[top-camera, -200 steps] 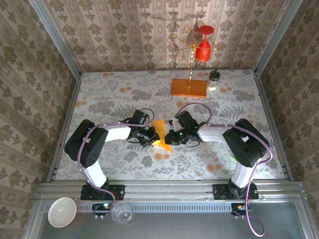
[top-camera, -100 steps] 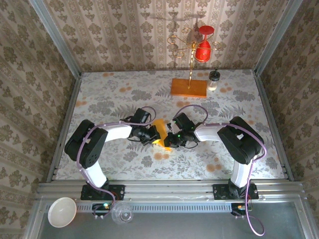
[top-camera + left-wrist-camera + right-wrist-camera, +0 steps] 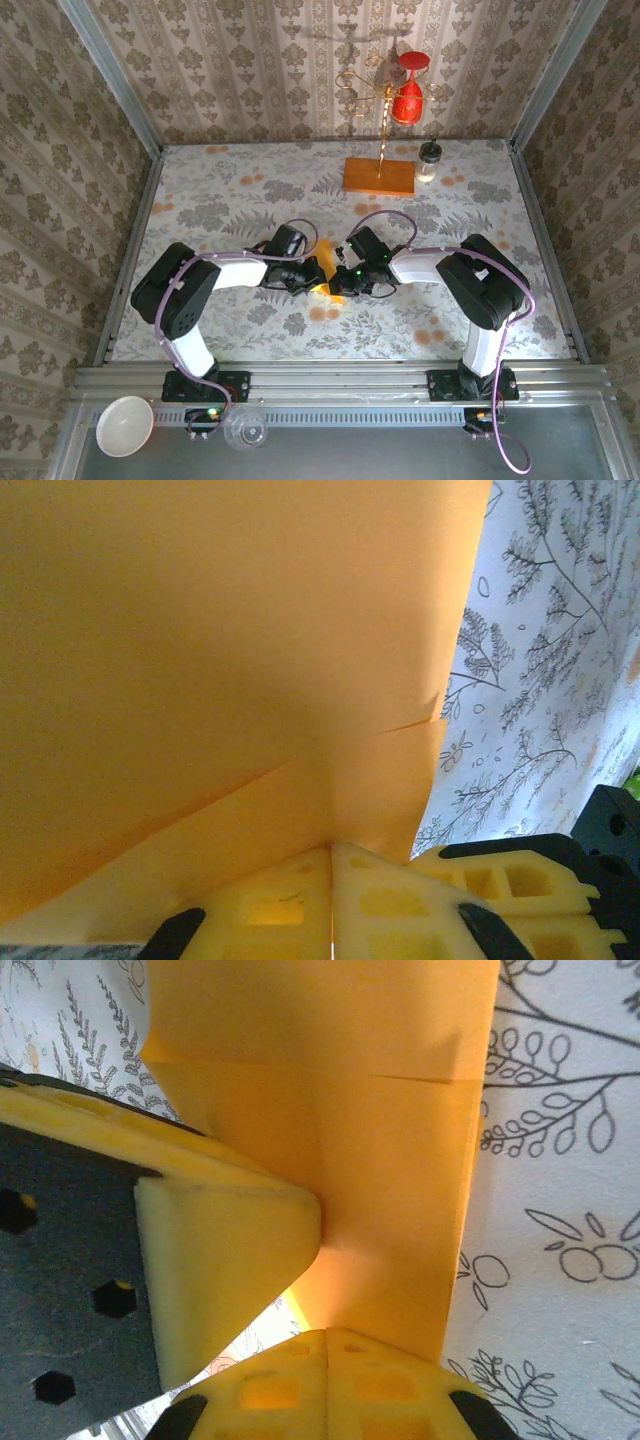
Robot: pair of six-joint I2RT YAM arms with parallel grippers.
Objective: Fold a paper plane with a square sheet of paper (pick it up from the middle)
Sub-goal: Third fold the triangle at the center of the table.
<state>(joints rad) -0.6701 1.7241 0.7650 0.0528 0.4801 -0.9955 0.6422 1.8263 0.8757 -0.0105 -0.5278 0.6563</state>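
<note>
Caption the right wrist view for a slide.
The right hand shut on the creased orange-yellow paper sheet, the left hand's finger pressed against it, floral tablecloth behind.

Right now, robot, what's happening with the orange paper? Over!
Left gripper shut on orange paper. Right gripper shut on it too. Paper creased, mid-fold. Wooden block well behind.

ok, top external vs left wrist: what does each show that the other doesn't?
Top external, not left wrist: the brown-orange wooden block with gold wire stand, a red glass on that stand. Left wrist, not top external: a diagonal crease and short edge slit in the thin orange-yellow paper sheet, and the left gripper shut on it, close up. Both: that sheet, the floral table cover.
</note>
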